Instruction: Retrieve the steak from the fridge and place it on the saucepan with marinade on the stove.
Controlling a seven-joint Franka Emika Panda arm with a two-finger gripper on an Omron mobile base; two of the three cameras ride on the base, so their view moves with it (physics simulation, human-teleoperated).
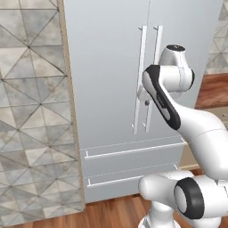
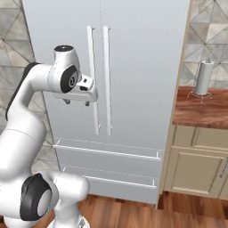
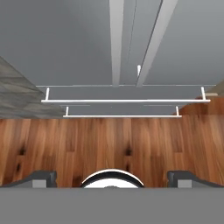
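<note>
A paper towel holder stands on the wooden counter.

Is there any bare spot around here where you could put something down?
The brown countertop right of the fridge has bare room in front of the paper towel holder. The wood floor before the fridge drawers is bare too. Near the door handles, the open end effector crowds things.

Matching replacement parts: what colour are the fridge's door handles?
White, thin vertical bars on the pale grey fridge; clearest in the right base view.
</note>
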